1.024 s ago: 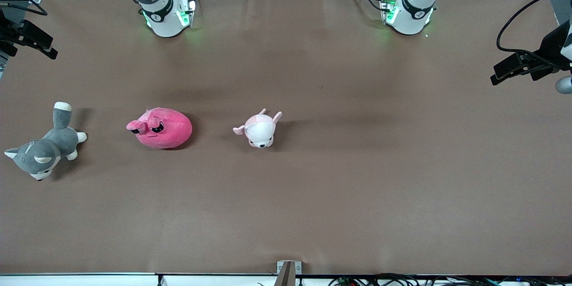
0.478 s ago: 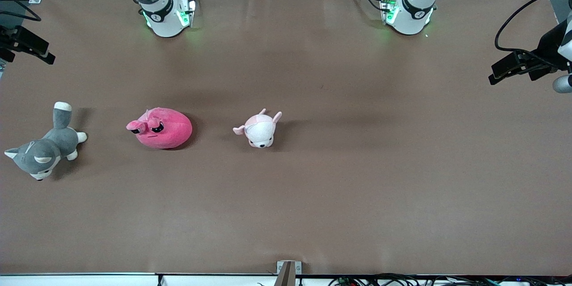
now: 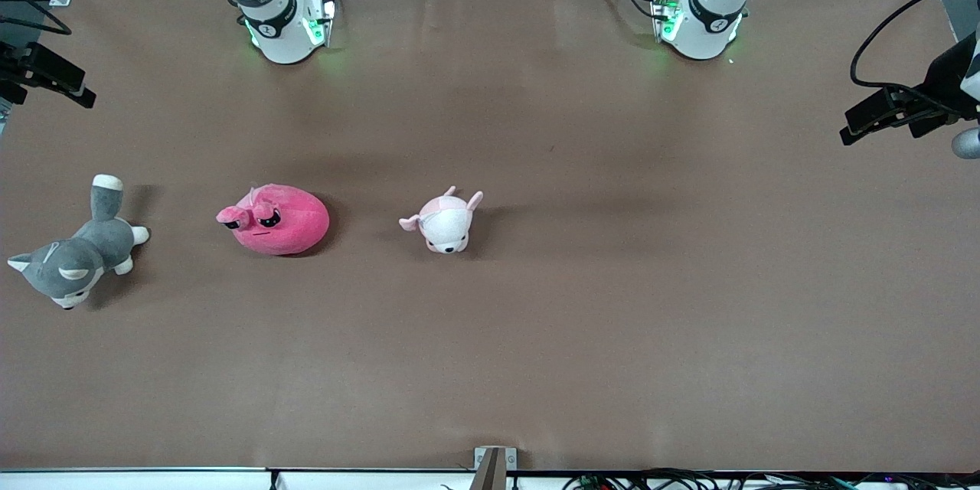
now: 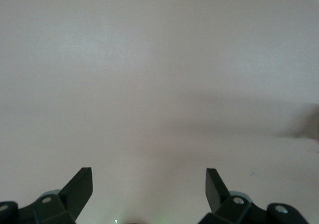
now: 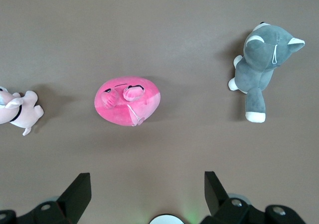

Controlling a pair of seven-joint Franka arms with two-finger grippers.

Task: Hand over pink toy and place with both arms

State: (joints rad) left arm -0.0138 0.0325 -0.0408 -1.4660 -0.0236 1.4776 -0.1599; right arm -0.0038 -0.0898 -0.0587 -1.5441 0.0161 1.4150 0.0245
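Note:
The pink toy (image 3: 274,220), a round hot-pink plush with black eyes, lies on the brown table toward the right arm's end. It also shows in the right wrist view (image 5: 128,101). My right gripper (image 5: 147,176) is open and empty, high over the table between its base and the pink toy. My left gripper (image 4: 148,170) is open and empty, high over bare table with only a shadow below it. Neither gripper touches anything. The arm bases (image 3: 285,23) (image 3: 703,19) stand along the table's robot edge.
A small pale pink-and-white plush (image 3: 442,222) lies beside the pink toy, toward the table's middle. A grey-and-white plush (image 3: 73,253) lies at the right arm's end. Black hardware with cables (image 3: 903,111) (image 3: 46,75) shows at both side edges.
The black hardware at the left edge of the front view has shifted slightly. The three plushes have not moved.

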